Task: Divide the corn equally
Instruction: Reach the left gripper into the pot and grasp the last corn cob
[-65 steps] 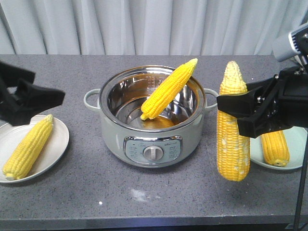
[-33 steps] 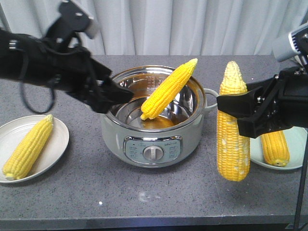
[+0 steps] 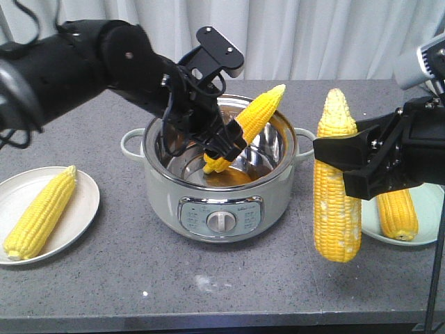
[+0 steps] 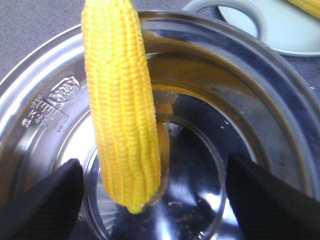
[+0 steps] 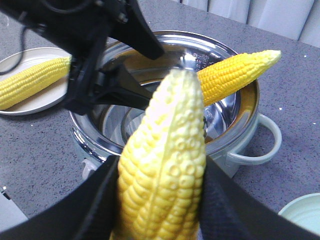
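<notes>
One corn cob [image 3: 247,125] leans in the steel pot [image 3: 163,188], tip resting on the far rim. My left gripper [image 3: 221,149] reaches into the pot, open, its fingers either side of that cob's lower end [image 4: 122,110] without touching it; the left finger [image 4: 45,200] is near it, the right finger [image 4: 270,200] far off. Right of the pot, my right gripper [image 3: 348,163] is shut on an upright cob [image 3: 337,181], held above the table. Another cob [image 3: 40,212] lies on the white left plate [image 3: 80,223]. Another [image 3: 398,214] lies on the pale green right plate [image 3: 432,209].
The pot has side handles [image 3: 131,142] and a front control knob [image 3: 221,221]. The grey counter's front edge [image 3: 208,319] runs along the bottom. A white curtain [image 3: 292,35] hangs behind the counter.
My left arm swung from beside the left plate over to the pot and lowered its open gripper around the leaning cob's lower end. The right arm and its cob stayed still.
</notes>
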